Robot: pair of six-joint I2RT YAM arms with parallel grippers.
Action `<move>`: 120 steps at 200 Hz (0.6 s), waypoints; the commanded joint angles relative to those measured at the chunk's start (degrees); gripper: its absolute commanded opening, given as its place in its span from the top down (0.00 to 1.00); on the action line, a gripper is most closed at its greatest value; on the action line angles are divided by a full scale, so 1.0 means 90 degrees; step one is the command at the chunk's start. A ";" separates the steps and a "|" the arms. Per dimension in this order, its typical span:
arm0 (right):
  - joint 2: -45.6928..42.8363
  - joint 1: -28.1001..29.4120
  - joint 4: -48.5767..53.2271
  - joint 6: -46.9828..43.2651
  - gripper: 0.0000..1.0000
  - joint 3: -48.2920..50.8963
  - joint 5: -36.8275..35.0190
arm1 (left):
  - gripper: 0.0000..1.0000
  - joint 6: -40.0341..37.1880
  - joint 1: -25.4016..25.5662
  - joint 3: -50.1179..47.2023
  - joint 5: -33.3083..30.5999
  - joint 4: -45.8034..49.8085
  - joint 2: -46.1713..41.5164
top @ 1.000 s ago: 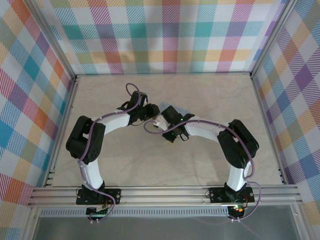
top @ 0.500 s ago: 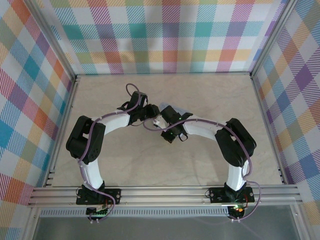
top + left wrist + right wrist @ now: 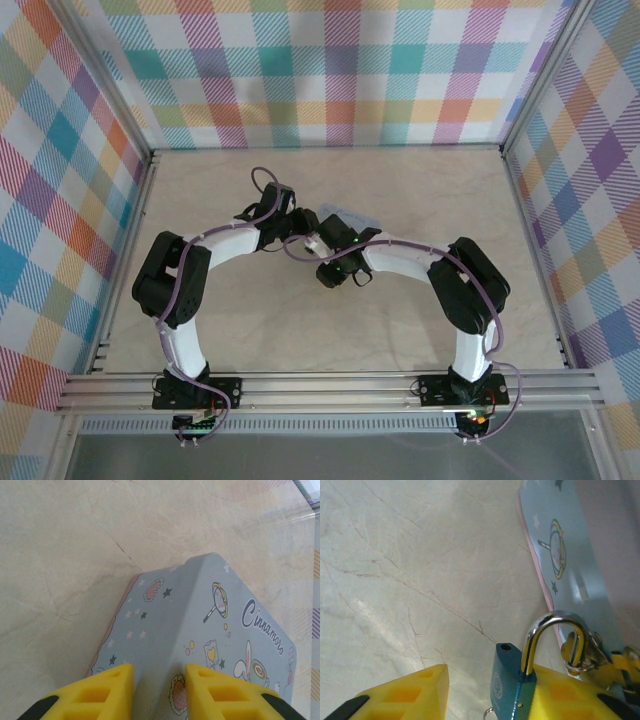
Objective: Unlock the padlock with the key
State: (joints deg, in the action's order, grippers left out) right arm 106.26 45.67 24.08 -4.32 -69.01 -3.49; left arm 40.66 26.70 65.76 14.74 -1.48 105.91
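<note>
The blue-bodied padlock [image 3: 512, 685] leans against the right finger [image 3: 565, 695] of my right gripper [image 3: 490, 680], which stands open. Its silvery shackle [image 3: 555, 625] is raised, one end out of its hole, and still hooks through the hasp [image 3: 580, 652] of the pale-blue cartoon tin [image 3: 565, 555]. A small wire ring [image 3: 487, 712] pokes out below the lock; the key itself is hidden. My left gripper [image 3: 159, 690] is closed over a ridge of the tin [image 3: 200, 630], one yellow finger on each side. From above, both grippers meet at the tin [image 3: 352, 217] in mid-table.
The beige marbled tabletop [image 3: 220, 190] spreads around the tin. Checked cloth walls [image 3: 330, 70] and aluminium posts [image 3: 528, 120] enclose the workspace. Purple cables [image 3: 262, 178] loop over both arms.
The right arm has shifted slightly left and toward the near edge, uncovering more of the tin in the top view. The left arm has held still.
</note>
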 commanded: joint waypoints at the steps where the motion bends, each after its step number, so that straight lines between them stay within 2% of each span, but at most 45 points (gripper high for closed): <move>1: -0.0210 -0.0055 -0.0170 0.0942 0.58 0.0064 0.0077 | 0.68 0.0008 0.0095 -0.0168 0.0198 0.0673 0.0100; 32: -0.0437 0.0002 -0.0087 0.1679 0.58 0.0165 -0.0462 | 0.68 0.0007 0.0091 -0.0168 0.0188 0.0672 0.0105; 75: -0.0316 0.0009 0.0596 0.1897 0.56 -0.0083 -0.0925 | 0.69 0.0004 0.0090 -0.0196 0.0159 0.0672 0.0087; 89: -0.0274 0.0013 0.0697 0.2015 0.52 -0.0052 -0.1024 | 0.69 0.0009 0.0090 -0.0206 0.0154 0.0662 0.0098; 120: -0.0254 0.0019 0.0778 0.2236 0.51 0.0043 -0.1184 | 0.69 0.0023 0.0095 -0.0216 0.0188 0.0643 0.0123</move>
State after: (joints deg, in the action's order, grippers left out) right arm 104.29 45.71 28.82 12.69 -68.05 -12.03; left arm 40.93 27.11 65.60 16.47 -0.84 105.91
